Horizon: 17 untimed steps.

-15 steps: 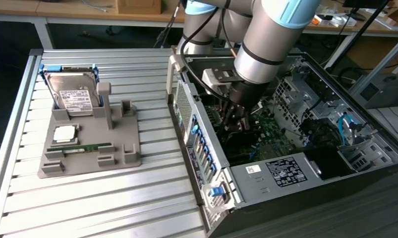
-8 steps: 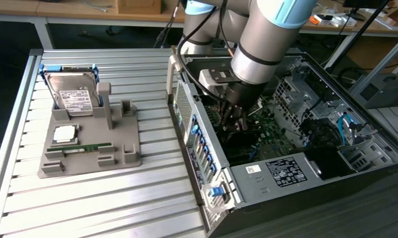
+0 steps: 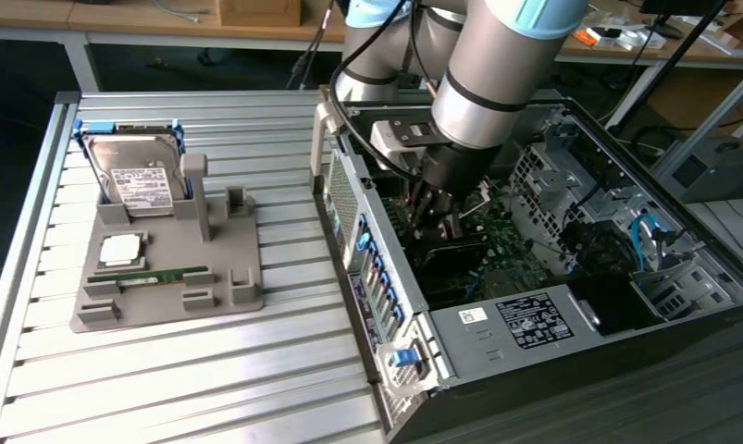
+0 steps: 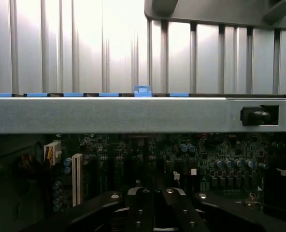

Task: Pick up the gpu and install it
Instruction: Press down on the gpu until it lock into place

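The grey robot arm (image 3: 489, 83) reaches down from twelve o'clock of the exterior view into the open black computer case (image 3: 556, 277), which lies on its side at the three o'clock half of the ribbed aluminium worktop (image 3: 161, 370). Its dark hand (image 3: 439, 217) sits low inside the case, just above the green motherboard (image 3: 501, 250). A flat dark card — apparently the gpu (image 3: 451, 252), though shadow blurs its outline — lies directly beneath the hand, at or near the board's slots. Whether the card is fully seated cannot be told.

In the wrist view the hand (image 4: 155, 203) shows two black fingers (image 4: 179, 205) drawn close together, with only a narrow dark gap between them; what sits in that gap is too dim to make out, so whether they pinch the card cannot be told. Beyond them lies the motherboard (image 4: 181, 164) with its capacitors and a white upright connector (image 4: 77, 176), then the case's grey metal edge (image 4: 114, 115) carrying blue plastic clips (image 4: 142, 91).

At nine o'clock of the exterior view, well apart from the case, a grey moulded parts holder (image 3: 229, 277) rests on the worktop. It carries a thick silver hard drive with a white label (image 3: 142, 180) standing upright — its blue frame behind it — plus a square silver processor (image 3: 120, 248) and a narrow green RAM stick (image 3: 149, 275).
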Each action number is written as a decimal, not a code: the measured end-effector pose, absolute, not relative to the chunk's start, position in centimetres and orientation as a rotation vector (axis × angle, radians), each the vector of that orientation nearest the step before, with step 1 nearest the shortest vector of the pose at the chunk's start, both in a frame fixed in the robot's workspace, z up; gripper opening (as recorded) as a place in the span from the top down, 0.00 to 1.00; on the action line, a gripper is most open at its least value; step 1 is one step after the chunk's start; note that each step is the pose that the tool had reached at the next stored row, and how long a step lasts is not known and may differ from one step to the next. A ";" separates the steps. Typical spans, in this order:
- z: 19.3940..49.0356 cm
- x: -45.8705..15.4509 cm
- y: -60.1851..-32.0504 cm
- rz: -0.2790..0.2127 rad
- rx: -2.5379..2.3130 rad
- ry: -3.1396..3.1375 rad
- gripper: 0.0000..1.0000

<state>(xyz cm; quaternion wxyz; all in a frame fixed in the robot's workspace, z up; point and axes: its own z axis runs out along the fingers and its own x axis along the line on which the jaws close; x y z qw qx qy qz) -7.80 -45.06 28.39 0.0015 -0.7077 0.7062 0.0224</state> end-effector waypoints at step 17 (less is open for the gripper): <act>28.9 -10.4 -45.0 0.025 -2.202 2.196 0.90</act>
